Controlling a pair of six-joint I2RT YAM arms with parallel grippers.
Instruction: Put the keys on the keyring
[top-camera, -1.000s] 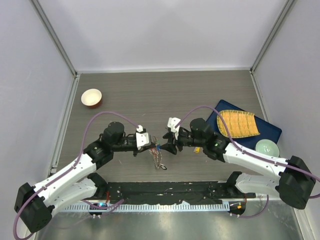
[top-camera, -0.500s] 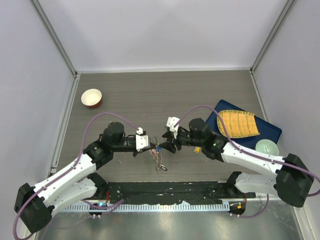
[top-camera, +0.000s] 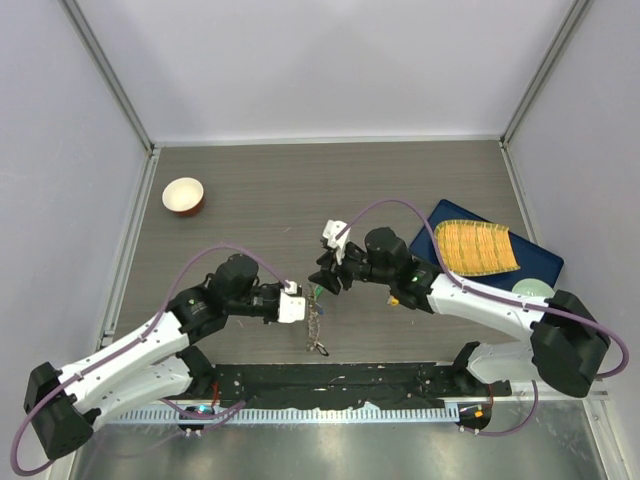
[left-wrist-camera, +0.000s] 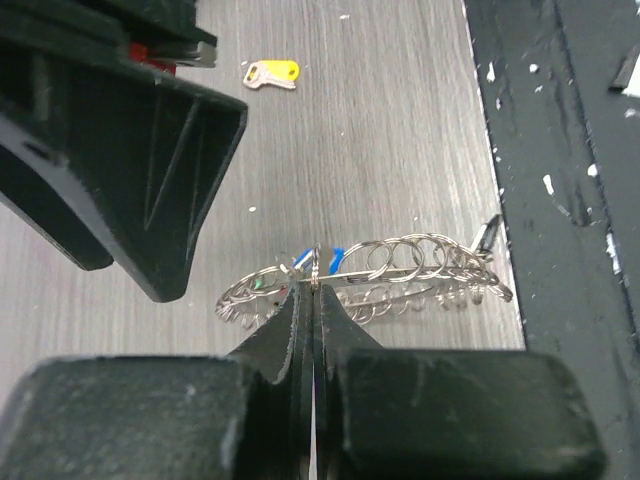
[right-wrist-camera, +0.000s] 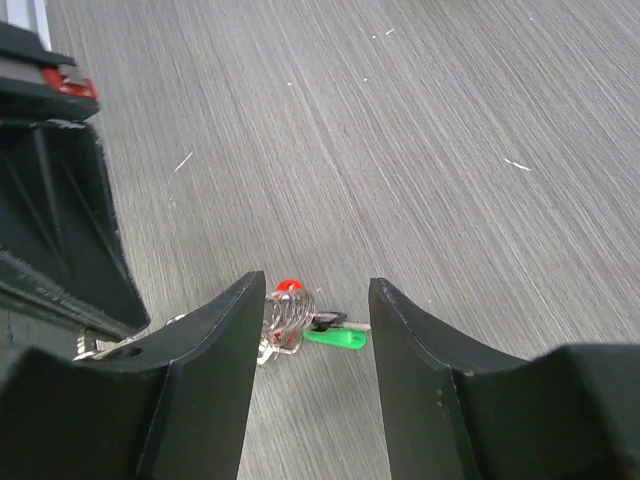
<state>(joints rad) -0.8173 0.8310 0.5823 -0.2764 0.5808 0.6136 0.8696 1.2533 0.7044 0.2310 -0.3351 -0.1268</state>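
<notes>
My left gripper (left-wrist-camera: 316, 288) is shut on the rim of the keyring (left-wrist-camera: 405, 268), a silver hoop hung with several small rings, and holds it edge-on well above the table. Blue tags (left-wrist-camera: 335, 257) show behind the grip. In the top view the keyring (top-camera: 316, 330) hangs past the left gripper (top-camera: 304, 306). My right gripper (right-wrist-camera: 315, 298) is open above the keyring's far end, where a green-tagged key (right-wrist-camera: 338, 338) and a red tag (right-wrist-camera: 288, 288) lie among the rings. A yellow-tagged key (left-wrist-camera: 272, 73) lies apart on the table. Nothing sits between the right fingers.
A red-and-white bowl (top-camera: 183, 195) stands at the far left. A blue tray (top-camera: 545, 268) with a yellow ribbed mat (top-camera: 477, 247) and a pale green bowl (top-camera: 538, 289) are at the right. A black strip (top-camera: 330, 381) runs along the near edge.
The left gripper has carried the keyring nearer and slightly right. The right gripper has moved left over the keyring's far end, its jaws a little narrower.
</notes>
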